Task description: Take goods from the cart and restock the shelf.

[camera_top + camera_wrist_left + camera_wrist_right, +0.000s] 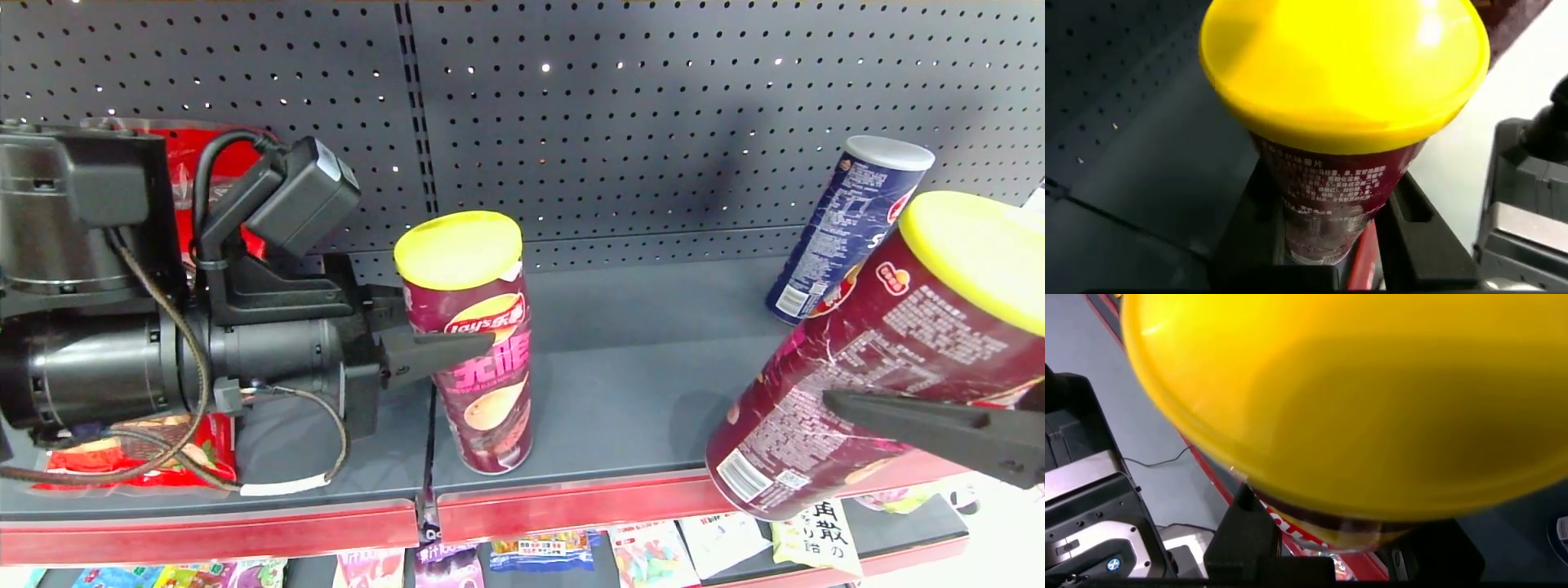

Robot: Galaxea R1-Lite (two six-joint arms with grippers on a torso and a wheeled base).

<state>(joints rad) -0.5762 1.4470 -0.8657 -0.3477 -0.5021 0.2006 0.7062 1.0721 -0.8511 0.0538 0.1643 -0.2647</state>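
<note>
A maroon chips can with a yellow lid point(478, 327) stands upright on the grey shelf point(629, 408), close to its red front edge. My left gripper point(473, 347) comes in from the left and is shut on that can's middle; in the left wrist view the can point(1339, 98) sits between the black fingers point(1417, 229). A second maroon can with a yellow lid point(890, 343) hangs tilted in front of the shelf's right end, its base over the red edge. My right gripper point(849, 388) is shut on it, and the right wrist view looks down on its lid point(1355, 400).
A blue can with a grey lid point(845, 233) stands upright in front of the pegboard back wall point(653, 122) at the right. Red snack bags point(139, 457) lie under and behind my left arm. Open shelf lies between the two maroon cans. Small snack packs point(653, 551) lie on the level below.
</note>
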